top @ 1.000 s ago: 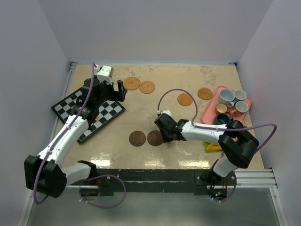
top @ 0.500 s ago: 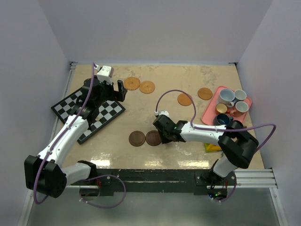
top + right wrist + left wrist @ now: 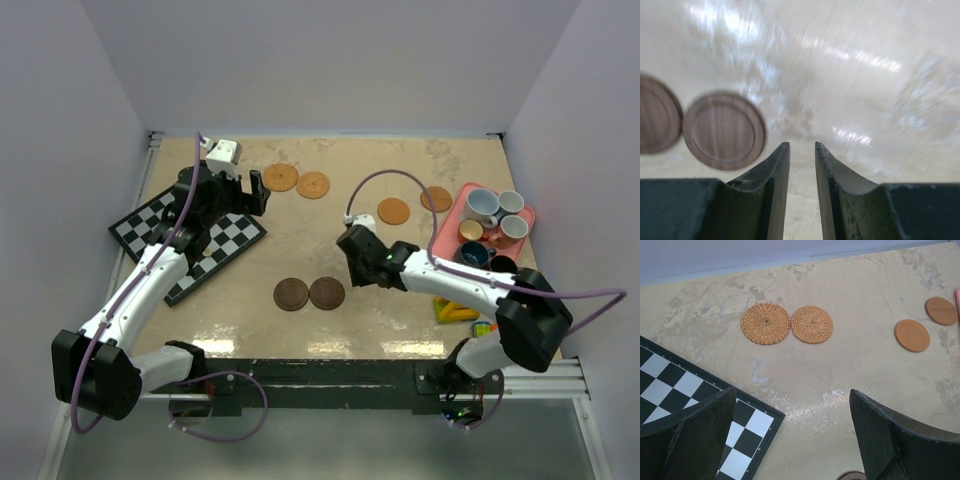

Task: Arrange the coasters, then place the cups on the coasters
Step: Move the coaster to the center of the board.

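Your right gripper hangs empty — jaws nearly together, a slim gap — near two dark brown coasters; your left gripper gapes wide by the chessboard.

Nothing can be read in any view: the chessboard at the left shows only black and white squares, the coasters only weave or wood grain.

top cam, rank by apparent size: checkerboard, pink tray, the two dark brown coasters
1. checkerboard, clearly largest
2. pink tray
3. left dark brown coaster and right dark brown coaster: they look the same size, so no ranking between them
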`<state>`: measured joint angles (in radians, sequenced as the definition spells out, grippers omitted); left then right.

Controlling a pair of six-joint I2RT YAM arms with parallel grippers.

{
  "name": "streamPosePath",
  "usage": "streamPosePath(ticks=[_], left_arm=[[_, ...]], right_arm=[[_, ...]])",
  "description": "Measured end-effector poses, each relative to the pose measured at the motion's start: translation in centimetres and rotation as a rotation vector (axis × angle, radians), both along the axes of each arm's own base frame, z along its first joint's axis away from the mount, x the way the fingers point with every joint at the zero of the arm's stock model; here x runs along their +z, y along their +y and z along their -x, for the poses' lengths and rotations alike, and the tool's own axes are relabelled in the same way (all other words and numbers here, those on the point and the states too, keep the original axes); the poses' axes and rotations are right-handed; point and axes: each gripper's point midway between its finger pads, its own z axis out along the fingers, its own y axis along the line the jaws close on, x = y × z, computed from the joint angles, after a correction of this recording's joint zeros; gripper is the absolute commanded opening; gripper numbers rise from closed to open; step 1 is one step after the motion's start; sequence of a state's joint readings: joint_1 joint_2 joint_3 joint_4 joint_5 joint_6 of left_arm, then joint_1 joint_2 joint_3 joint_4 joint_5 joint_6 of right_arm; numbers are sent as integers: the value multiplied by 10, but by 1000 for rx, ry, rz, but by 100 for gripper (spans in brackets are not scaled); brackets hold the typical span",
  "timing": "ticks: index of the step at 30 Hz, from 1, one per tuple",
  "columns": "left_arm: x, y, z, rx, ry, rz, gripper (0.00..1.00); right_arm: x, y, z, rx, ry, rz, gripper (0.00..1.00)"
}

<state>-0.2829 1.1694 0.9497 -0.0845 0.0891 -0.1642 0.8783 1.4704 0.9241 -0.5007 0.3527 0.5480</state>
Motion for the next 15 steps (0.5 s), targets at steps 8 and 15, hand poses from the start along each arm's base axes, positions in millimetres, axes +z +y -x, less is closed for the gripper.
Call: streamPosePath(ticks=[8, 15], left_arm=[[0, 2, -1, 10, 0, -3, 100], [-1, 4, -1, 25, 1, -9, 100]], right_arm=[[74, -52, -119, -205, -223, -103, 40], [67, -74, -222, -251, -286, -55, 55]])
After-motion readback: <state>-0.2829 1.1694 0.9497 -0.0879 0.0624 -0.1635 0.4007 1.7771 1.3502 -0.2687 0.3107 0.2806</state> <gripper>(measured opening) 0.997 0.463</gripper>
